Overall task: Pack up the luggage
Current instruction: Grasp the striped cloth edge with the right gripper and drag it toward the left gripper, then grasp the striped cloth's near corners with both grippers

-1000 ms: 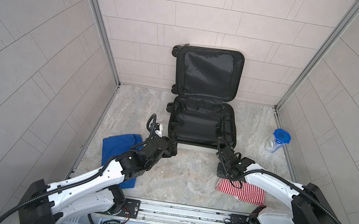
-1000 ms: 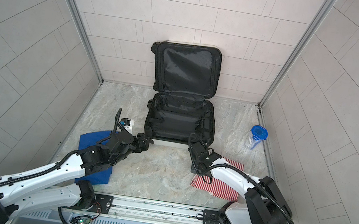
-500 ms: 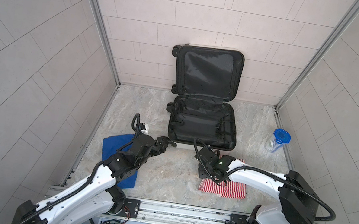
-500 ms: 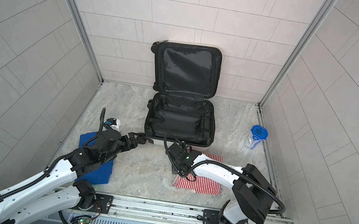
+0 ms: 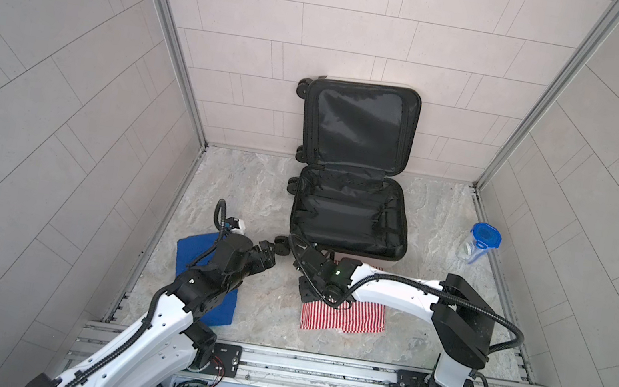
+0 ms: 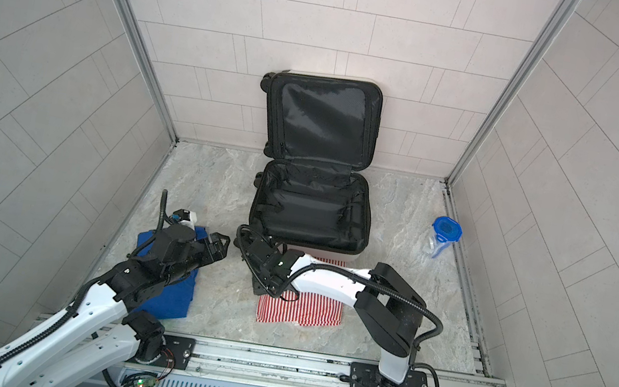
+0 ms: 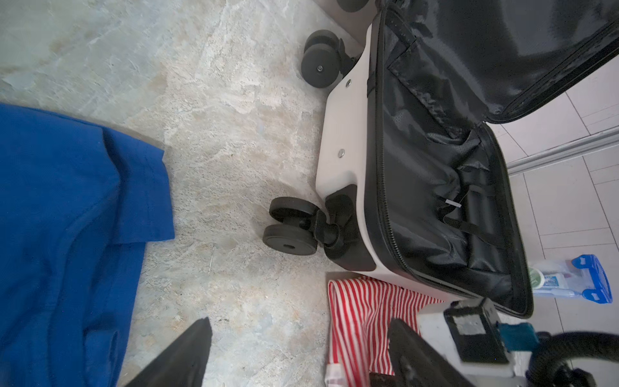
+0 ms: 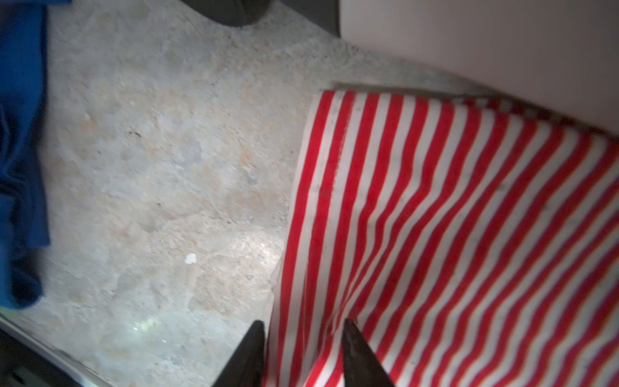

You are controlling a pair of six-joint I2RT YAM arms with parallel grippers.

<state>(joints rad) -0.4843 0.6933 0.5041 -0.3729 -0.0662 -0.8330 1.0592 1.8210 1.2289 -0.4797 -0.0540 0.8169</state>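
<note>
The luggage (image 5: 348, 217) (image 6: 309, 211) lies open at the back, its lid leaning on the wall and its black lining bare. Its white shell shows in the left wrist view (image 7: 341, 134) and the right wrist view (image 8: 469, 40). A red-and-white striped cloth (image 5: 347, 316) (image 6: 301, 311) (image 8: 452, 217) lies on the floor just in front of it. My right gripper (image 5: 306, 293) (image 6: 261, 290) (image 8: 303, 322) is at the cloth's left edge, with the edge pinched between the fingers. My left gripper (image 5: 271, 258) (image 6: 224, 249) (image 7: 300, 323) hangs wide open over bare floor.
A folded blue cloth (image 5: 192, 245) (image 6: 173, 299) (image 7: 67, 217) lies at the front left, partly under my left arm. A clear container with a blue lid (image 5: 481, 243) (image 6: 442, 236) stands by the right wall. The luggage's black wheels (image 7: 291, 228) stick out near my left gripper.
My right gripper dragged the striped cloth leftward along the front of the luggage, and still holds its edge. My left arm drew back from the luggage toward the blue cloth, still open.
</note>
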